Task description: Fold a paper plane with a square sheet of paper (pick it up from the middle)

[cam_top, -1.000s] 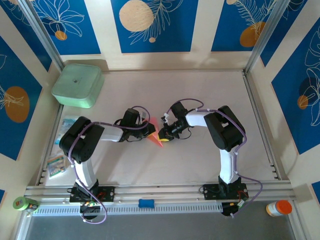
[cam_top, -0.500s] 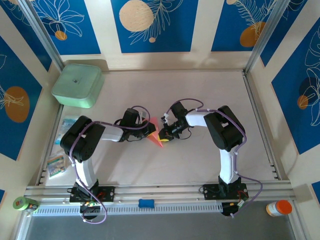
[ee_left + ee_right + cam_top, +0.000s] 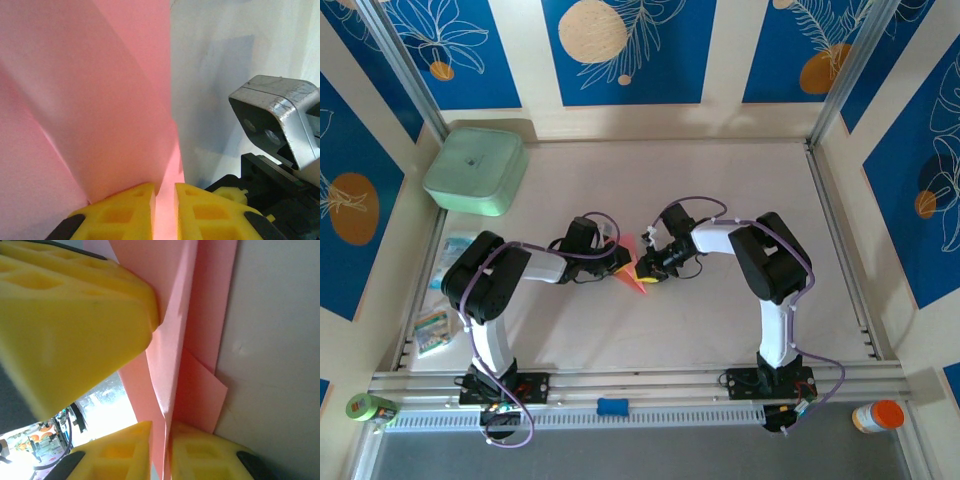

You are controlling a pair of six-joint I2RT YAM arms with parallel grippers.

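step: we think we crease the paper plane (image 3: 90,100) | left tool (image 3: 164,195) and right tool (image 3: 161,437) both pinch it | next: pull softly so nothing rips

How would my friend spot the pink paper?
Find the middle of the table, where the left gripper and right gripper meet. The pink paper is pinched between them: thin, pointed, unlike the chunky mint-green box.

1 pink paper (image 3: 638,282), 1 mint box (image 3: 476,170), 2 end effectors (image 3: 623,262) (image 3: 646,270).
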